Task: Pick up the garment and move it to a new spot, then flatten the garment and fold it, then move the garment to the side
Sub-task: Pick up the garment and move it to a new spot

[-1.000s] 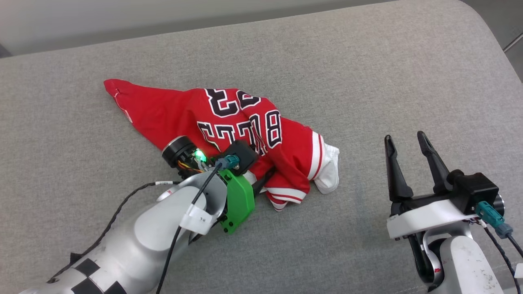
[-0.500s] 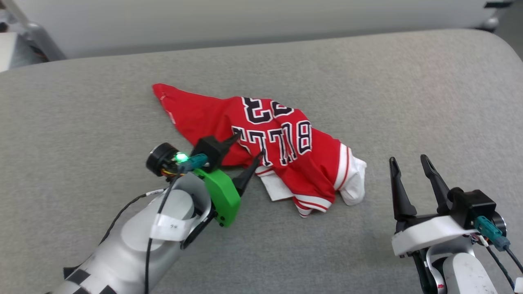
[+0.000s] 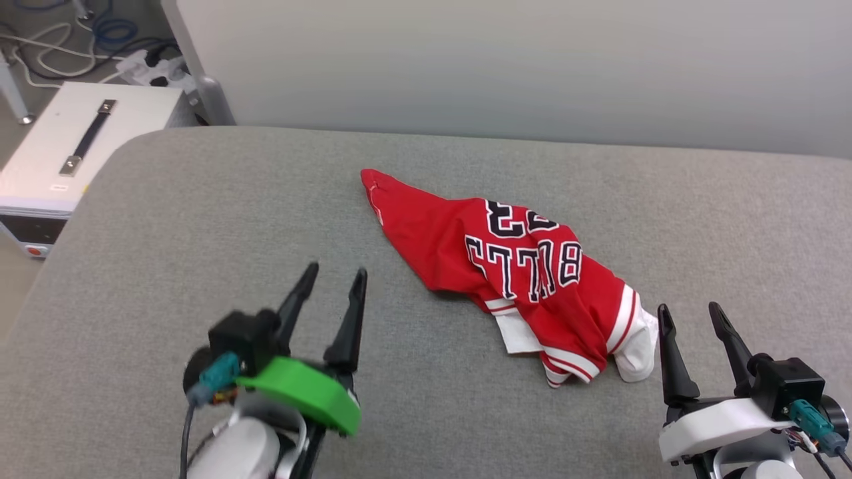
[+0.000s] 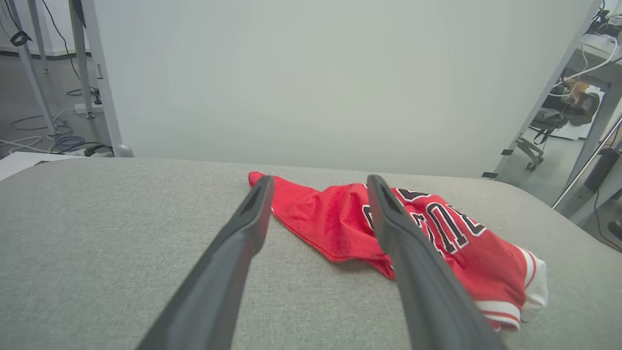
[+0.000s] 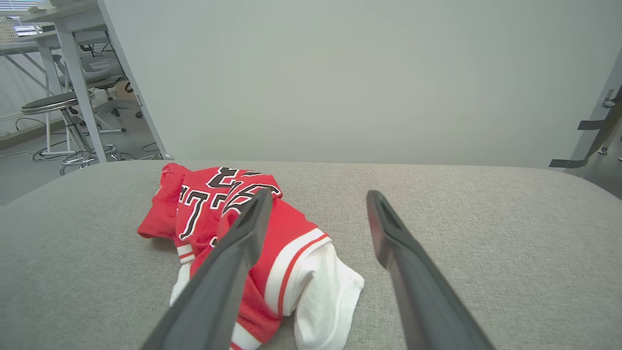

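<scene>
The garment [image 3: 526, 279] lies crumpled, the left gripper [image 3: 336, 271] and right gripper [image 3: 689, 307] both have their jaws wide and empty, so I'd guess flattening's next: grab two corners and spread.

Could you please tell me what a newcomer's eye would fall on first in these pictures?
The bright red garment with bold black lettering stands out first, lying crumpled right of centre on the grey padded surface. Next come the two open tools. The left tool, with its vivid green mount, sits at the lower left, apart from the garment, and the right tool sits at the lower right, close to the garment's near end.
</scene>
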